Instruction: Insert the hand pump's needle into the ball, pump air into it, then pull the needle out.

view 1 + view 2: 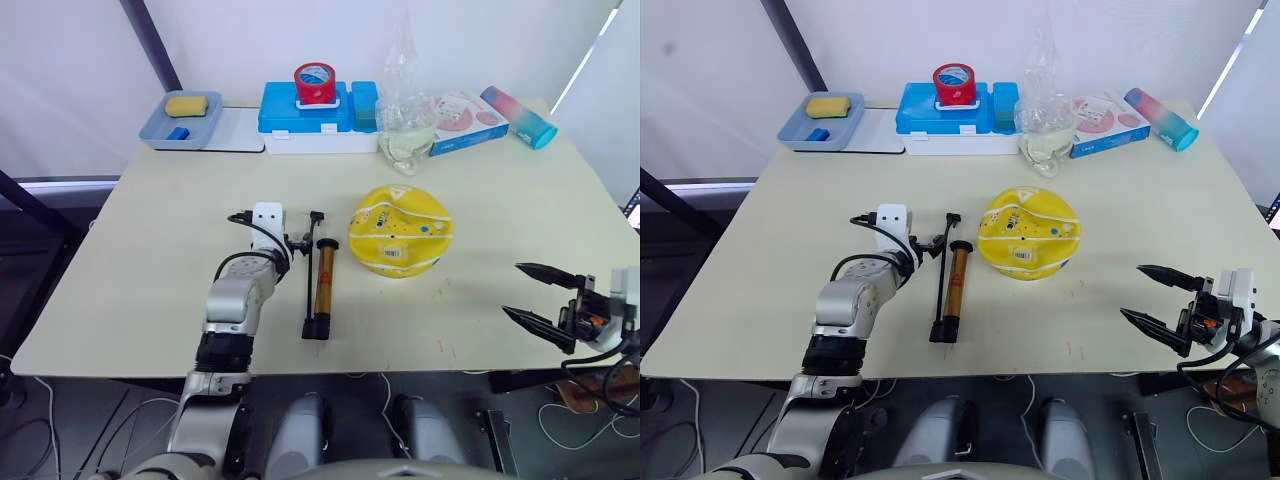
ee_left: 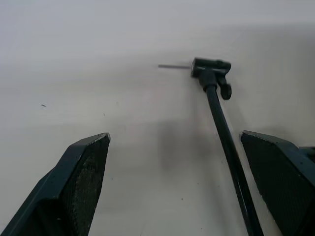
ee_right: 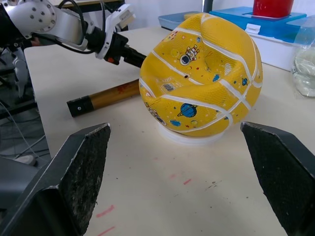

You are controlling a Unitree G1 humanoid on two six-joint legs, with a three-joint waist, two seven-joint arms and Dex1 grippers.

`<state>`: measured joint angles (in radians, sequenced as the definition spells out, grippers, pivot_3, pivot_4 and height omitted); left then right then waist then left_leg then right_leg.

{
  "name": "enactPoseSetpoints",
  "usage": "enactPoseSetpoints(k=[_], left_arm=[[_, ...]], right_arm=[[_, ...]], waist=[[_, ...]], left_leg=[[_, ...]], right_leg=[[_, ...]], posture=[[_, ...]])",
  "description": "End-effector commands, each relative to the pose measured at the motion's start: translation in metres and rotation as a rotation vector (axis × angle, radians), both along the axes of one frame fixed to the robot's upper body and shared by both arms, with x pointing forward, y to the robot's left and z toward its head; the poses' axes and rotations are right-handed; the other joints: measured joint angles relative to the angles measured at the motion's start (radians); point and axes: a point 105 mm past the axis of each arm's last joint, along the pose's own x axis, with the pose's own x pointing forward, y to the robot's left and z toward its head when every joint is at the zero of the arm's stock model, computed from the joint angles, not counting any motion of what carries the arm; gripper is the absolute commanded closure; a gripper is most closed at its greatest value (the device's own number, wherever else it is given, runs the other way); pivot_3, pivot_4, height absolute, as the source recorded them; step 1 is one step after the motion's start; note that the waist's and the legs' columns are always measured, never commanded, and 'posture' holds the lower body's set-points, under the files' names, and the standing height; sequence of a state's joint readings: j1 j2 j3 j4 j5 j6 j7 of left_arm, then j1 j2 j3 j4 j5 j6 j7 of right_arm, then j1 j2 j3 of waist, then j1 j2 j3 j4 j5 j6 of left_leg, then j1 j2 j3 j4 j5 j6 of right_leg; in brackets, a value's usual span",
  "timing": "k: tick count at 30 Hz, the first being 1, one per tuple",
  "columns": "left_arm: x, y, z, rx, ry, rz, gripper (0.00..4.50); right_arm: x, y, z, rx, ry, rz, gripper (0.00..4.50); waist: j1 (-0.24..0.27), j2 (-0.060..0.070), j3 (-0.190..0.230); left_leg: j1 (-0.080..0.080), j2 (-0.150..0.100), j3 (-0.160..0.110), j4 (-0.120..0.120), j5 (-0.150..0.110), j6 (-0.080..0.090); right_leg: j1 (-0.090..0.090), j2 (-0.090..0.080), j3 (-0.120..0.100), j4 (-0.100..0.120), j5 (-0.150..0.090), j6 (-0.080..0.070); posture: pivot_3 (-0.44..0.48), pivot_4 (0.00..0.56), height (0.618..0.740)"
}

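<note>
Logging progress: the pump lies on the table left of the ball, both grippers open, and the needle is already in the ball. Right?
Not quite. The needle is fitted on the pump's nozzle end, as the left wrist view shows, not in the ball. The rest holds: the pump lies left of the ball, and the left gripper and right gripper are open.

The setting looked like a robot test lab or staged workspace rather than a home. A plain pale table (image 1: pixel 150 300) stood against white curtain-like backdrops with dark metal poles (image 1: pixel 150 40). Loose cables (image 1: pixel 30 400) trailed over the grey floor beneath. Along the far edge sat a row of unrelated props: a grey tray (image 1: pixel 155 130) with a yellow sponge (image 1: pixel 186 105), a blue and white case (image 1: pixel 300 125) topped by a red tape roll (image 1: pixel 315 83), a clear plastic bag (image 1: pixel 405 110), a flat printed box (image 1: pixel 465 120) and a pastel tumbler (image 1: pixel 517 116).
</note>
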<state>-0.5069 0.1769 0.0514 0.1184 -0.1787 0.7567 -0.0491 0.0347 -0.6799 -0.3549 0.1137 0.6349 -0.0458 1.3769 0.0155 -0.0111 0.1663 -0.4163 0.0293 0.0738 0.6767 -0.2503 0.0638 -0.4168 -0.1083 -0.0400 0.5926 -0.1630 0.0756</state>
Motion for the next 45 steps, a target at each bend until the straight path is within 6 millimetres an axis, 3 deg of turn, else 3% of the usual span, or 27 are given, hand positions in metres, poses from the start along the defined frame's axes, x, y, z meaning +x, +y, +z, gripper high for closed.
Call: enactPoseSetpoints(k=[1,7,16,17,18,23,24,25,26,31,36,45], left_arm=[[0.005,-0.009,0.009,-0.015,-0.037,-0.022,0.00],[0.007,-0.022,-0.003,0.002,-0.005,-0.077,0.00],[0.013,-0.018,-0.012,0.035,0.022,-0.035,0.00],[0.014,-0.018,-0.012,0.044,0.020,-0.035,0.53],[0.014,-0.019,-0.012,0.052,0.017,-0.035,0.77],[0.012,-0.019,-0.015,0.069,0.025,-0.035,3.27],[0.012,-0.018,-0.016,0.074,0.027,-0.033,3.56],[0.011,-0.016,-0.016,0.079,0.030,-0.029,4.30],[0.010,-0.014,-0.017,0.081,0.030,-0.024,4.46],[0.007,-0.005,-0.013,0.054,0.000,0.001,4.46],[-0.002,0.005,0.006,0.051,-0.163,-0.040,4.46],[-0.047,0.015,0.045,0.029,-0.455,-0.265,4.46]], right_arm=[[0.000,0.006,0.009,-0.005,-0.040,0.014,0.06],[0.001,0.009,0.009,-0.004,-0.040,0.014,0.06],[0.006,0.010,0.009,-0.013,-0.055,0.015,0.06],[0.006,0.011,0.009,-0.014,-0.054,0.016,0.00],[0.006,0.011,0.009,-0.015,-0.054,0.017,0.00],[0.006,0.014,0.006,-0.013,-0.050,0.023,0.00],[0.006,0.015,0.006,-0.013,-0.050,0.024,0.00],[0.006,0.015,0.006,-0.012,-0.050,0.025,0.00],[0.005,0.015,0.006,-0.011,-0.049,0.026,0.00],[0.005,0.017,0.006,-0.003,-0.048,0.034,0.00],[0.006,0.020,0.008,0.003,-0.058,0.048,0.00],[0.006,0.033,0.020,0.054,-0.068,0.087,0.00]], waist=[[0.000,0.000,0.000],[0.000,0.000,0.000],[0.002,0.000,0.000],[0.001,0.000,0.000],[0.001,0.000,0.000],[0.000,0.000,0.000],[0.000,0.000,0.000],[0.000,0.000,0.000],[0.000,0.000,0.000],[-0.001,0.000,0.000],[-0.004,0.000,0.000],[0.000,0.000,0.000]], left_leg=[[0.000,0.000,0.000,0.000,0.000,0.000],[0.000,0.000,0.000,0.000,0.000,0.000],[0.000,0.000,-0.001,0.000,0.000,0.000],[0.000,0.000,-0.001,0.000,0.000,0.000],[0.000,0.000,-0.001,0.000,0.000,0.000],[0.000,0.000,-0.001,0.000,0.000,0.000],[0.000,0.000,-0.001,0.000,0.000,0.000],[0.000,0.000,-0.001,0.000,0.000,0.000],[0.000,0.000,-0.001,0.000,0.000,0.000],[0.000,0.000,-0.001,0.000,0.000,0.000],[0.000,0.001,-0.002,0.000,0.000,0.000],[0.000,0.003,-0.003,0.000,0.000,0.000]], right_leg=[[0.000,0.000,0.000,0.000,0.000,0.000],[0.000,0.000,0.000,0.000,0.000,0.000],[0.000,0.000,0.000,0.000,0.000,0.000],[0.000,0.000,0.000,0.000,0.000,0.000],[0.000,0.000,0.000,0.000,0.000,0.000],[0.000,0.000,0.000,0.000,0.000,0.000],[0.000,0.000,0.000,0.000,0.000,0.000],[0.000,0.000,0.000,0.000,0.000,0.000],[0.000,0.000,0.000,0.000,0.000,0.000],[0.000,0.000,0.000,0.000,0.000,0.000],[-0.001,0.000,0.000,0.000,0.000,0.000],[-0.001,-0.001,0.000,0.000,0.000,-0.001]], posture=[[0.000,0.150,0.739],[0.000,0.150,0.739],[0.000,0.150,0.739],[0.000,0.150,0.739],[0.000,0.150,0.739],[0.000,0.150,0.739],[0.000,0.150,0.739],[0.000,0.150,0.739],[0.000,0.150,0.739],[0.000,0.150,0.739],[0.000,0.150,0.739],[0.000,0.150,0.739]])
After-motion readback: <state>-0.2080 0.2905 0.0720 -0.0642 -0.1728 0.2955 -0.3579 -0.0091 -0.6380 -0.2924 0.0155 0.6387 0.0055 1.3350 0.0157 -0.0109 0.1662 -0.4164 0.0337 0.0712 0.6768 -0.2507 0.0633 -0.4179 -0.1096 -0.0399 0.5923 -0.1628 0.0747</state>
